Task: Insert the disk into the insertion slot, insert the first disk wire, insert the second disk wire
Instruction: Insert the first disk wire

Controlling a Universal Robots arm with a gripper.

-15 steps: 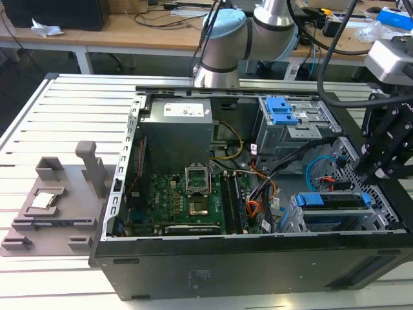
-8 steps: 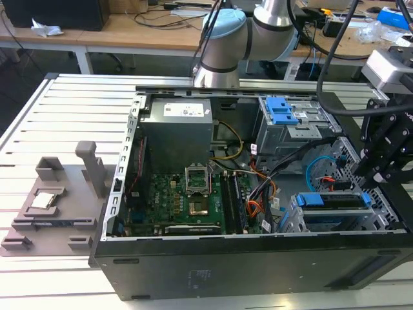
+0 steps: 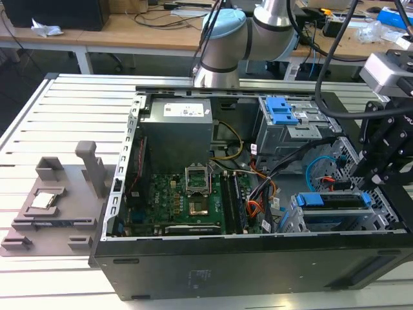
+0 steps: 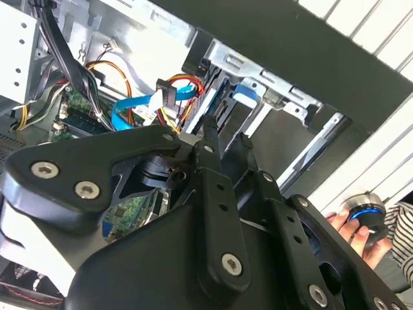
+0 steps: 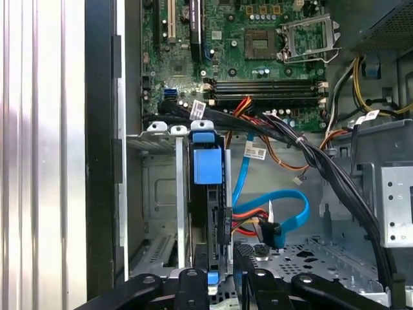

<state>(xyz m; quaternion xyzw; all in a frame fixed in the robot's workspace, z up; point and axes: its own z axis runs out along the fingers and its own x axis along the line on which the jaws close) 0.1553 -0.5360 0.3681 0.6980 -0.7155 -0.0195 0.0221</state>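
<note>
The disk (image 3: 335, 201), grey with a blue carrier, lies inside the insertion slot (image 3: 293, 219), a silver perforated cage at the case's front corner on the exterior view's right. My gripper (image 3: 376, 187) hangs over the disk's outer end. In the first wrist view the disk (image 5: 207, 165) stands edge-on in the slot (image 5: 161, 194), with my gripper (image 5: 216, 274) part open over its near end. In the second wrist view my gripper (image 4: 226, 139) points at the blue carrier (image 4: 248, 93). A blue wire's connector (image 5: 274, 234) lies loose on the case floor beside the slot. Red and orange wires (image 5: 248, 213) end close to the disk.
A taller grey cage with a blue latch (image 3: 284, 113) stands behind the slot. Black cable bundles (image 5: 310, 155) cross above the case floor. The motherboard (image 3: 193, 194) and power supply (image 3: 177, 126) occupy the case's left half in the exterior view. A person's hand (image 4: 352, 226) holds a small round device outside the case.
</note>
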